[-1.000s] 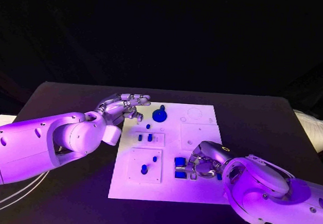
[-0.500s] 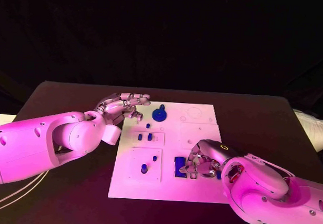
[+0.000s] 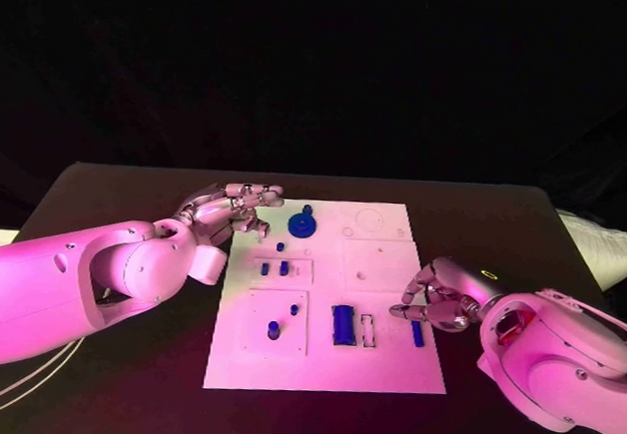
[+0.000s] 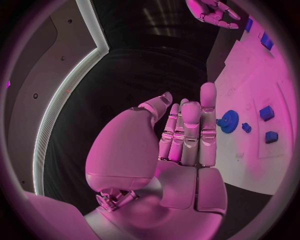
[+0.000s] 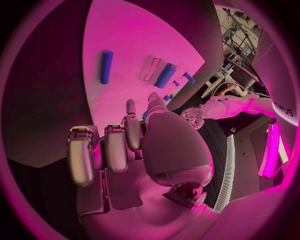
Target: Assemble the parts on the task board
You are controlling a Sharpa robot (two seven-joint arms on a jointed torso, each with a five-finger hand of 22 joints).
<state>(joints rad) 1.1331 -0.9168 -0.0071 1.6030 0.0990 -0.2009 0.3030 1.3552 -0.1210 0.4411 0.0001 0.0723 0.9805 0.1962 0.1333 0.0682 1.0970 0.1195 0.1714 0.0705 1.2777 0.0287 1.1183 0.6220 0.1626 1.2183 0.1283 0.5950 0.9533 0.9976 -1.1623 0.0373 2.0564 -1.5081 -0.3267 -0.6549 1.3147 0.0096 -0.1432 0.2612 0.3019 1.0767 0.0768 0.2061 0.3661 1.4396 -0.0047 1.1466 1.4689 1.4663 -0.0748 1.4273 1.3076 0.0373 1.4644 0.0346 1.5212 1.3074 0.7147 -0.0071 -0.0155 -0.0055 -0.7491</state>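
Observation:
The white task board [image 3: 318,362] lies mid-table. On it sit a blue gear [image 3: 303,223], two small blue pegs [image 3: 274,268], two more pegs [image 3: 275,329], a long blue block [image 3: 344,324] beside an empty slot [image 3: 368,330], and a thin blue bar [image 3: 418,332]. My right hand [image 3: 445,301] hovers at the board's right edge just beyond the bar, fingers loosely bent, holding nothing. The right wrist view shows the bar [image 5: 106,66] and block [image 5: 165,76] apart from the fingers [image 5: 115,147]. My left hand [image 3: 235,207] hangs at the board's far left corner near the gear [image 4: 228,121], fingers straight and empty.
Black table [image 3: 129,179] surrounds the board on all sides. A white bag-like object [image 3: 608,248] lies off the table's right edge. Recessed outlines [image 3: 375,221] mark the board's far right part.
My right hand has drawn back to the right, off the blue pieces near the board's middle, uncovering the long block and the thin bar. The left hand has stayed where it was.

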